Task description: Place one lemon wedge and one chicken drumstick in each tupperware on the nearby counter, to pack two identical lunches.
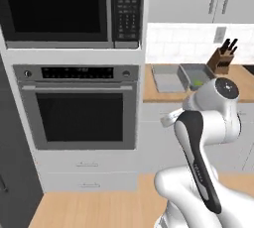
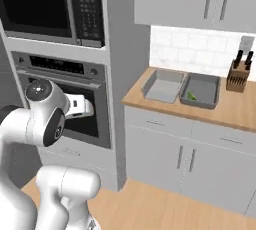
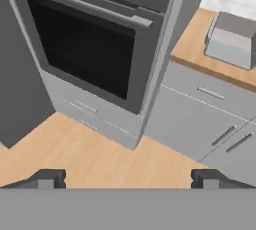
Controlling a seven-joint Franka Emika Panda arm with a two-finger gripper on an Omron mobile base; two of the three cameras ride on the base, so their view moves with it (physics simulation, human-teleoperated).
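Observation:
Two grey tupperwares stand side by side on the wooden counter (image 2: 231,108), next to the oven column. The left tupperware (image 2: 163,85) (image 1: 167,80) looks bare inside. The right tupperware (image 2: 201,90) (image 1: 195,75) holds one yellow-green lemon wedge (image 2: 192,95) (image 1: 199,81). The other wedge and both chicken drumsticks are out of view. My gripper (image 3: 128,179) is open, nothing between its fingertips (image 3: 47,179), and it hangs in front of the wall oven, well left of the counter. The hand view catches one tupperware (image 3: 231,39) at upper right.
A wall oven (image 1: 79,108) with a microwave (image 1: 64,6) above it fills the tall column on the left. A knife block (image 2: 238,75) stands on the counter to the right of the containers. Pale grey drawers and doors (image 2: 180,156) run under the counter, above a wooden floor (image 3: 85,154).

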